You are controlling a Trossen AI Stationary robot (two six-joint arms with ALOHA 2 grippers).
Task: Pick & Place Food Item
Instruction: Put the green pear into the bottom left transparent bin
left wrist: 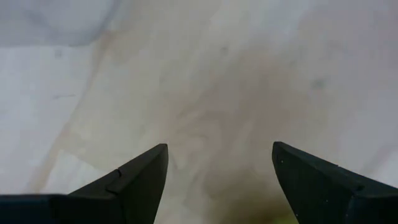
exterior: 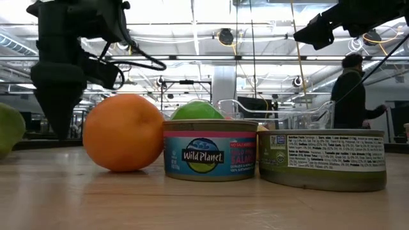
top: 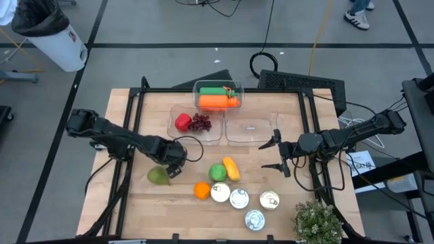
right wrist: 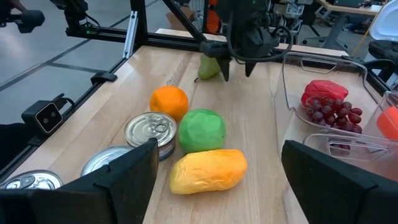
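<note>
While unheld, green pear point(top: 159, 176) on table point(top: 135, 210), left tool point(top: 173, 169) beside, fingers apart

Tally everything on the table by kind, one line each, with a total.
Loose fruit: 4 — pear, orange, green fruit, yellow fruit
Tin cans: 4 —
Clear containers: 3 — carrots, red fruit and grapes, empty
Potted plant: 1
Total: 12
</note>
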